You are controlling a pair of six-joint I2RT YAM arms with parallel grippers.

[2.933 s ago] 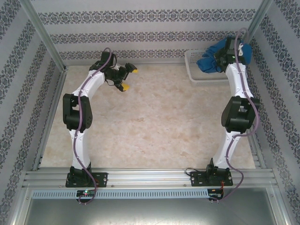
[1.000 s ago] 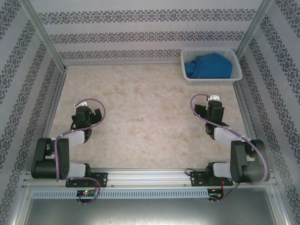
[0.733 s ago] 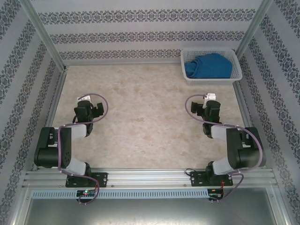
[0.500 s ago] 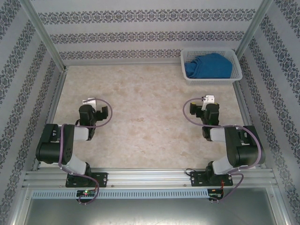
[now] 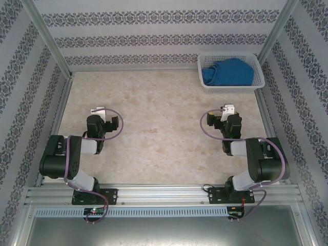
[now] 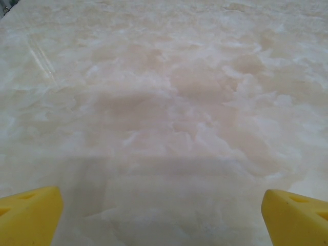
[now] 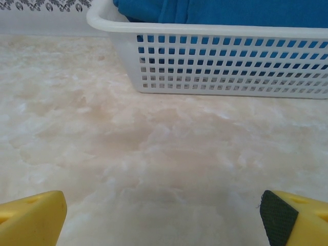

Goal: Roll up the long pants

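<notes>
Beige marbled tabletop (image 5: 154,133) enclosed by patterned walls (image 5: 164,31). Bundled inside a white plastic lattice basket (image 5: 233,88) at upper right of the overhead frame: deep-blue soft cloth long pants (image 5: 228,72). Low over the tabletop at lower left and lower right, well apart from the basket: left gripper (image 6: 164,215) and right gripper (image 7: 164,218), yellow fingertips (image 6: 28,212) spread wide, grasping nothing.

A pale beige marbled counter (image 5: 154,128) is carrying a white latticed basket (image 5: 231,87) sitting at its far right corner
</notes>
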